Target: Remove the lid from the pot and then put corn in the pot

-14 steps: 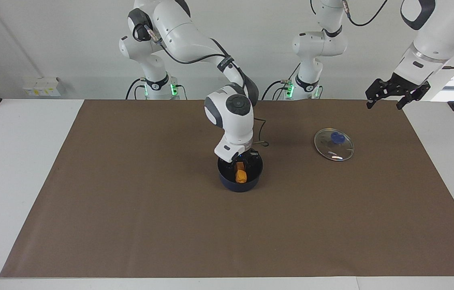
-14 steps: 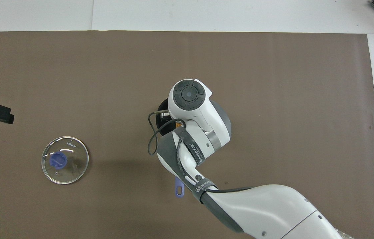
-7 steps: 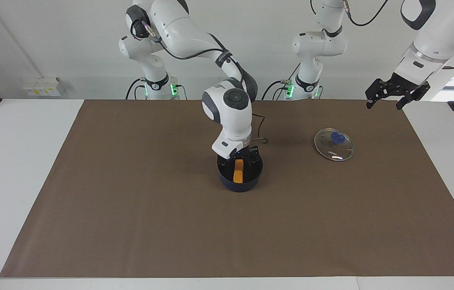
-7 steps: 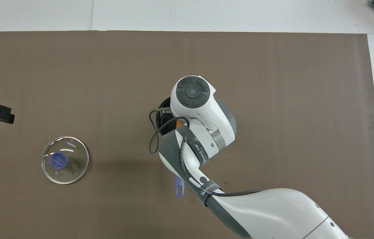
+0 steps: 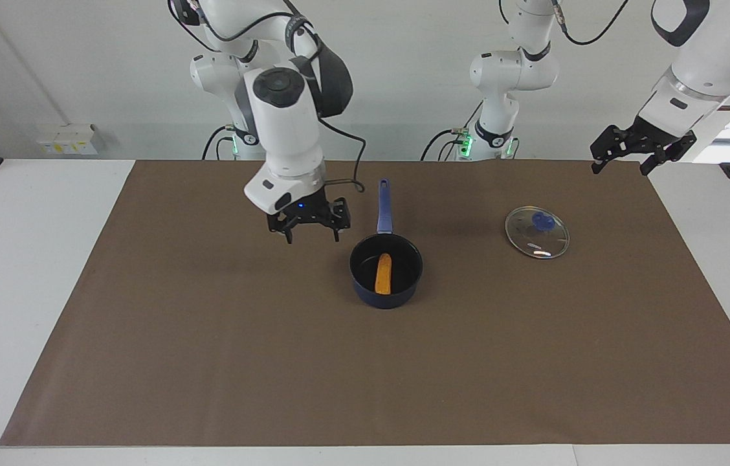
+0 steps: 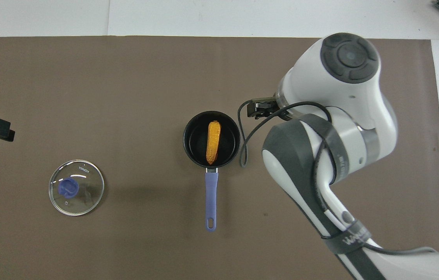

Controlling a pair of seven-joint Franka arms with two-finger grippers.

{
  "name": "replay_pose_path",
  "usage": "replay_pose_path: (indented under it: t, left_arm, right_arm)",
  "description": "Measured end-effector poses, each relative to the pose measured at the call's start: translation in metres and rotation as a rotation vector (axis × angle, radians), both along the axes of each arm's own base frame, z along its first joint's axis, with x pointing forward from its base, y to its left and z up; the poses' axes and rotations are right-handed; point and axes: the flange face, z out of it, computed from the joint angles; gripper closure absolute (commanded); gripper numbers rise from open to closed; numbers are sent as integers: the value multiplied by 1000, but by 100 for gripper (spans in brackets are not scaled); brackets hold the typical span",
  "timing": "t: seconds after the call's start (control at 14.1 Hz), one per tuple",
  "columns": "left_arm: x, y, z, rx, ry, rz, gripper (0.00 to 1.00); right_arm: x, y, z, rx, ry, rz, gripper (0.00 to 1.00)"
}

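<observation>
facing: right gripper [image 5: 310, 234] raised over brown mat [image 5: 210, 336] beside pot [image 5: 386, 272], fingers released, empty | left gripper [image 5: 620, 162] waits, fingers spread | overhead: corn [image 6: 213, 142] in pot [image 6: 211, 140] | lid [image 6: 76, 187] on white tabletop's [image 6: 243, 17] mat

A robotics lab: two bench-mounted robot arms [image 5: 281, 97].

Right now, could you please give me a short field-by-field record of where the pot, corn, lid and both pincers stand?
pot: on the brown mat, uncovered, handle pointing toward the robots
corn: lying inside the pot
lid: flat on the mat, toward the left arm's end, apart from the pot
right pincer: open, empty, raised over the mat beside the pot
left pincer: open, empty, waiting above the mat's edge
</observation>
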Motion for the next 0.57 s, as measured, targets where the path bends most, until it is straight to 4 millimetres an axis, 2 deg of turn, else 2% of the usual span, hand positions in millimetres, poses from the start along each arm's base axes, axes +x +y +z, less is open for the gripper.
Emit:
replay_pose_path:
  t: [0.21,0.57]
  left_arm:
    - [0,0,0,-3,0,0,0]
    - [0,-1,-1,-7,2,-1,0]
  right_arm:
    - [-4,-48,36,0,-17,-30,0]
    - [-30,-112,98,1,-35,-121,0]
